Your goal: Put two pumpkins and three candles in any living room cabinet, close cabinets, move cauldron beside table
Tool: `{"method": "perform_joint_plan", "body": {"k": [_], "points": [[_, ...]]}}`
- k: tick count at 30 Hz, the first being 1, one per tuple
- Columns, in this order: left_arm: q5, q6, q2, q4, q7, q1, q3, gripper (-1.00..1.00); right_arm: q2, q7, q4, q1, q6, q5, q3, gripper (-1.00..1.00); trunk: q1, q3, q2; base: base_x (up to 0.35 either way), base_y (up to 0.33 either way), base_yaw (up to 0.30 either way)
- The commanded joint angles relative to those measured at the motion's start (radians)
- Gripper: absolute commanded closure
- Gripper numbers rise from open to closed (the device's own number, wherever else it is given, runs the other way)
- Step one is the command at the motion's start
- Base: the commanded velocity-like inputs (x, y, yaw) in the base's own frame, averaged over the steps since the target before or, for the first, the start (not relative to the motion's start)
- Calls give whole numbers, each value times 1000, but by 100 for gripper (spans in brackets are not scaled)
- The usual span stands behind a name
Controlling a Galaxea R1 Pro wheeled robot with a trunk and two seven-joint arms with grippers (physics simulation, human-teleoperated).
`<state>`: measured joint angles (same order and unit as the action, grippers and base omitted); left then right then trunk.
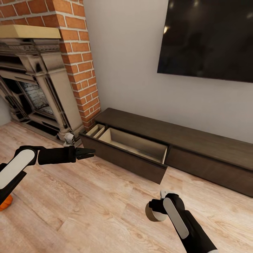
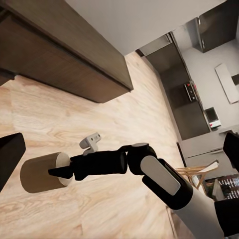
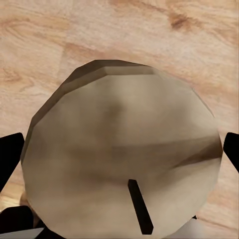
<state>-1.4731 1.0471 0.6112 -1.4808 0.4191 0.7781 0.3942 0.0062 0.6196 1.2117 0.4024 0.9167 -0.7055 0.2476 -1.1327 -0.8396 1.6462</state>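
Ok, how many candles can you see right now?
1. A tan candle is held in the right claw above the wood floor, short of the cabinet's open drawer. Others may be out of view.

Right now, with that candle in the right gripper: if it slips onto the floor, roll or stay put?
The candle is a stubby cylinder held roughly upright by the right gripper, so dropped like that it would probably stay put on the smooth wood floor. It looks rigid, not squashy. The flat end suggests it would stand stably upright.

Matt, perhaps waxy candle (image 3: 122, 159); wood-grain cabinet (image 1: 168, 140).
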Motion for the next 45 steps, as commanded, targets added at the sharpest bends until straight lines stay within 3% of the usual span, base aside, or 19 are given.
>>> {"method": "perform_joint_plan", "body": {"k": [1, 12, 45], "points": [[7, 0, 1, 1, 9, 1, 2, -100, 0, 12, 1, 1, 1, -12, 1, 100, 4, 2, -7, 0, 0, 0], [8, 0, 1, 1, 9, 1, 2, -100, 2, 12, -4, 8, 36, -12, -1, 100, 46, 37, -84, 0, 0, 0], [8, 0, -2, 1, 3, 1, 3, -100, 6, 11, -12, 112, 115, -23, -2, 100, 173, 140, -315, 0, 0, 0]]}}
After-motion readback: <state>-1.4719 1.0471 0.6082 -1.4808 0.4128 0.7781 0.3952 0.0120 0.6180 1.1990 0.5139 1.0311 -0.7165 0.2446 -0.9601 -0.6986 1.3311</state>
